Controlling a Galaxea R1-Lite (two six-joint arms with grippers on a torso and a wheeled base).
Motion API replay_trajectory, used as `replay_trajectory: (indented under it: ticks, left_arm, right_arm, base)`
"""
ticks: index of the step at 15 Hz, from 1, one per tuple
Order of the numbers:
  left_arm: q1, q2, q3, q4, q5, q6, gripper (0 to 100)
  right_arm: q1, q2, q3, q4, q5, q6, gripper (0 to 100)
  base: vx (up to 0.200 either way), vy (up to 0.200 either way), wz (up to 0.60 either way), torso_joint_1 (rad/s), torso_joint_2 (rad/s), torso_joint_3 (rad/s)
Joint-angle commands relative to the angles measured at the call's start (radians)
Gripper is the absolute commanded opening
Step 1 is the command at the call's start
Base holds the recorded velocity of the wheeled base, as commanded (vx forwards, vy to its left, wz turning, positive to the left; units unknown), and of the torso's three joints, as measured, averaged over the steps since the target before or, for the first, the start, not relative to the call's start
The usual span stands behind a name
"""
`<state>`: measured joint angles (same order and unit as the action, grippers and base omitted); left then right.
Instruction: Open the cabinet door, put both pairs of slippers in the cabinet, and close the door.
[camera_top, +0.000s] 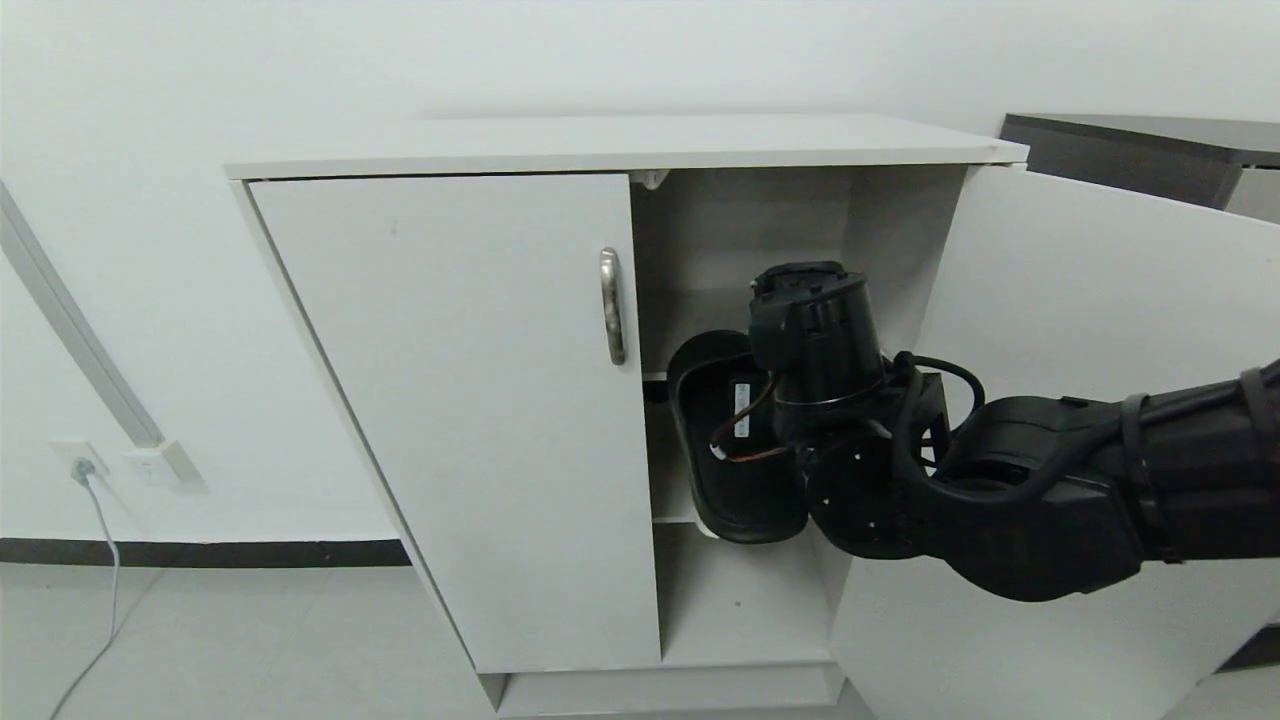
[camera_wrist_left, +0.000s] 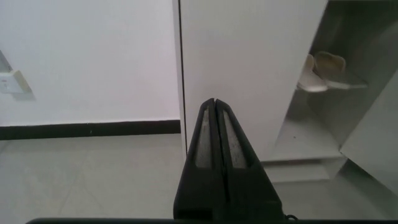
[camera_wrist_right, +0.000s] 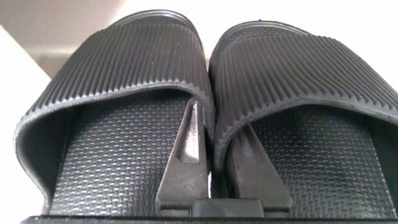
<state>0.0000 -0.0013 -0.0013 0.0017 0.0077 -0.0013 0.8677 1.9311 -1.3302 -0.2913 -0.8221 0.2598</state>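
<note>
Centre frame in the head view, the right gripper (camera_wrist_right: 217, 134) pinches the black slippers (camera_top: 735, 455) together by their inner edges, standing them upright at a shelf (camera_top: 672, 519) in the open cabinet (camera_top: 600, 150). Released this close to the shelf's front edge, they could topple out. The left gripper (camera_wrist_left: 214, 124) is pressed shut and empty.

White cabinet (camera_top: 620, 140), two doors. The left door (camera_top: 450, 400) is shut, with a metal handle (camera_top: 612, 305) on its inner edge, and the right door (camera_top: 1080, 290) is swung wide open. The black slippers (camera_top: 735, 450) are ribbed slides pressed side by side, stood up on edge in the opening at shelf level, with the right gripper (camera_wrist_right: 217, 121) clamped on their inner edges. The pale slippers (camera_wrist_left: 326, 71) are already lying on a shelf inside.
</note>
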Motion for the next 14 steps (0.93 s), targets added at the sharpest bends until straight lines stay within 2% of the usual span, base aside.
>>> replay_trajectory:
  ticks: [1,3,9,14]
  left_arm:
    - [0.000,0.001,0.000,0.000,0.000,0.000,0]
    - [0.000,0.001,0.001,0.000,0.000,0.000,0]
    - [0.000,0.001,0.001,0.000,0.002,0.000,0]
    - [0.000,0.001,0.001,0.000,0.002,-0.002,0]
  right_arm:
    - [-0.001,-0.006,-0.003,0.000,0.000,-0.001,0]
    - [-0.001,-0.004,-0.006,0.000,0.001,-0.002,0]
    - [-0.001,0.002,-0.014,-0.005,0.047,-0.001,0]
    - [-0.041,0.069,-0.099,0.001,0.084,-0.001,0]
  base:
    - [0.200,0.000,0.00,0.002,0.00,0.002]
    - [0.200,0.000,0.00,0.002,0.00,0.000]
    - [0.000,0.000,0.00,0.000,0.00,0.000]
    - [0.000,0.000,0.00,0.000,0.00,0.000]
